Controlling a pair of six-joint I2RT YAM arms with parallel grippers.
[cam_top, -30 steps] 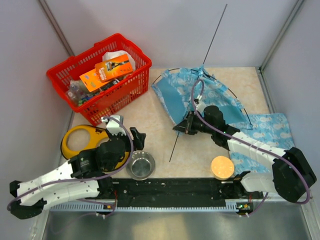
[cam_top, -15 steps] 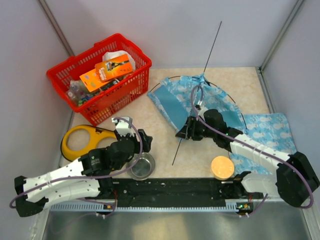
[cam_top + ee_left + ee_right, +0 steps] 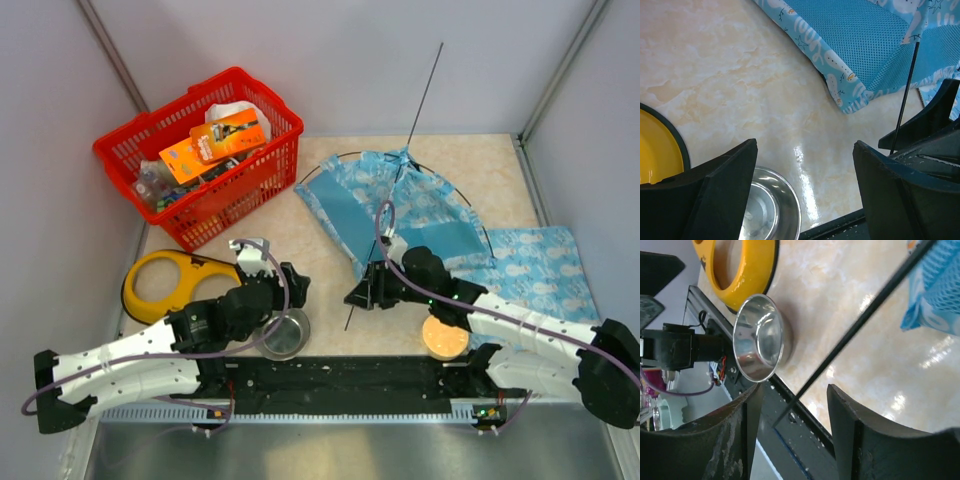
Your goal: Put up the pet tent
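Observation:
The pet tent point(image 3: 400, 200) lies collapsed, its light-blue printed fabric spread at the centre right of the table. A thin dark pole point(image 3: 425, 90) runs through it, sticking up at the back and ending near my right gripper point(image 3: 357, 297). In the right wrist view that pole point(image 3: 850, 332) passes loosely between the fingers of my right gripper point(image 3: 795, 390), which stands open without pinching it. My left gripper point(image 3: 292, 283) hovers open left of the tent. In its own view the left gripper point(image 3: 805, 150) holds nothing, and the tent corner point(image 3: 855, 45) and pole point(image 3: 905, 95) lie ahead.
A red basket point(image 3: 235, 195) full of packets stands at the back left. A yellow ring dish point(image 3: 150, 285) and a steel bowl point(image 3: 288, 335) sit near the left arm. An orange disc point(image 3: 445, 338) and a flat blue printed mat point(image 3: 540, 265) lie at the right.
My right gripper has opened, let go of the pole and drawn back toward the near edge. The tent fabric spread slightly leftward. My left arm has moved right, over the steel bowl.

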